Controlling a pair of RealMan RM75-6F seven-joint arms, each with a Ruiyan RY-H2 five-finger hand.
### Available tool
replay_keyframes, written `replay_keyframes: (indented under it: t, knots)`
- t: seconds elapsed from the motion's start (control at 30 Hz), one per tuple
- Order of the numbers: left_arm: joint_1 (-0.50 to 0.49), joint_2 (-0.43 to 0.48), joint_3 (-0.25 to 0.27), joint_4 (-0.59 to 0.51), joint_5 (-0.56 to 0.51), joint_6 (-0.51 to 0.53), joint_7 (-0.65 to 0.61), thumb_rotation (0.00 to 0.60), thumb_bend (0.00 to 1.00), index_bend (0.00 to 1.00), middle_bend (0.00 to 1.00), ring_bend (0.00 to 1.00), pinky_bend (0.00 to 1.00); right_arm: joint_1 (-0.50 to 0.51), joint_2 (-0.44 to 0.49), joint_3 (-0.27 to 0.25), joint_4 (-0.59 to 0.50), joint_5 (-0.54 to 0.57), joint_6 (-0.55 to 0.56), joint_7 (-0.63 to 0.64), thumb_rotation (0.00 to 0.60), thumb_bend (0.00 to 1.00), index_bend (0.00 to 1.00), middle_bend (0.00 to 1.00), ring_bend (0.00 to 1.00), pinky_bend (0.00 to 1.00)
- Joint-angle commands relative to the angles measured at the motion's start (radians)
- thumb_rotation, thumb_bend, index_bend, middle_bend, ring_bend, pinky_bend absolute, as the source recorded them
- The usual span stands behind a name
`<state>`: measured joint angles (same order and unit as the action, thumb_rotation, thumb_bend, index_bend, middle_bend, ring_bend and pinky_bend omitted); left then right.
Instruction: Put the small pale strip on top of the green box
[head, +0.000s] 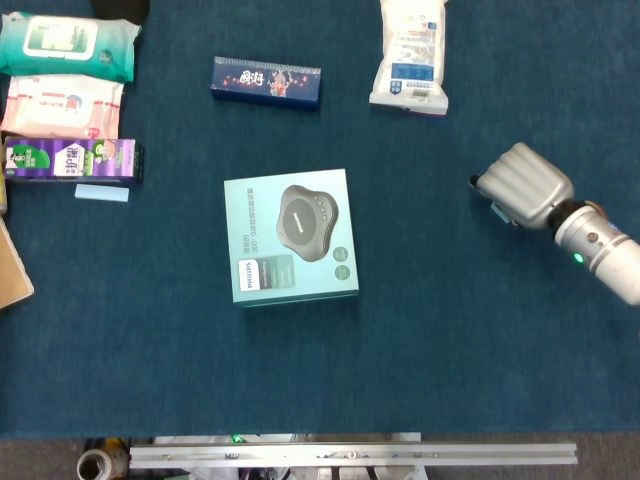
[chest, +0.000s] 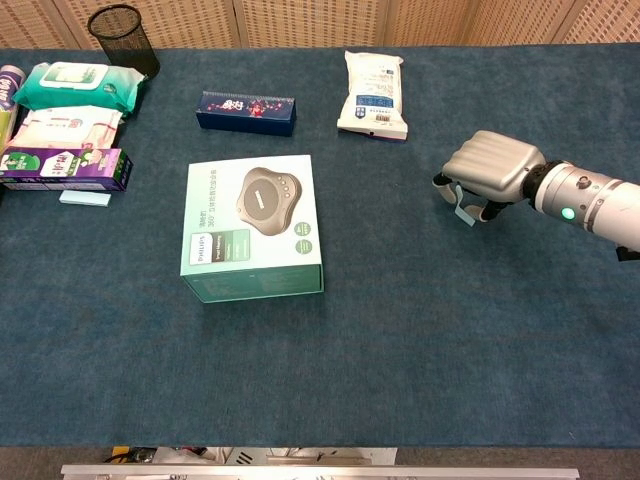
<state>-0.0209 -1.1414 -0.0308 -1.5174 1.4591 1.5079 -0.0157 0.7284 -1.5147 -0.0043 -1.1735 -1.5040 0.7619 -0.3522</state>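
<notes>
Bare blue desk (chest: 420, 330) stretches between the green box (chest: 252, 228) at centre and the right hand (chest: 487, 173) well off to its right. That hand's fingers curl down, pinching the small pale strip (chest: 460, 208), which hangs beneath them, long axis roughly upright; most of it is hidden in the head view. No left hand shows.
</notes>
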Motion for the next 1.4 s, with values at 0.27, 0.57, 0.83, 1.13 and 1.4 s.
replay_keyframes:
  t: [0.27,0.57,0.83,1.13,1.4]
  knots:
    - [0.001,-0.002,-0.001,0.008,-0.003,-0.003,-0.006,0.600,0.32,0.08,0.18,0.15,0.07,0.005,-0.014,-0.003,0.010,0.014,-0.004,0.001,0.600,0.32,0.52,0.95,1.00,1.00]
    - [0.003,-0.002,-0.001,0.014,-0.004,-0.003,-0.012,0.600,0.32,0.08,0.18,0.15,0.07,0.009,-0.021,-0.005,0.006,0.022,-0.002,0.007,0.600,0.32,0.54,0.95,1.00,1.00]
    - [0.003,-0.003,-0.001,0.017,-0.005,-0.006,-0.013,0.600,0.32,0.08,0.18,0.15,0.07,0.009,-0.017,-0.006,-0.003,0.033,0.000,0.015,0.600,0.33,0.59,0.95,1.00,1.00]
    - [0.002,-0.004,-0.002,0.014,-0.005,-0.009,-0.007,0.600,0.32,0.08,0.18,0.15,0.07,0.006,-0.020,-0.012,0.005,0.038,0.002,0.021,0.600,0.33,0.62,0.95,1.00,1.00]
    - [0.002,0.000,-0.002,0.008,-0.007,-0.010,-0.001,0.600,0.32,0.08,0.18,0.15,0.07,0.006,0.007,0.013,-0.059,0.047,0.031,0.070,0.600,0.33,0.62,0.95,1.00,1.00]
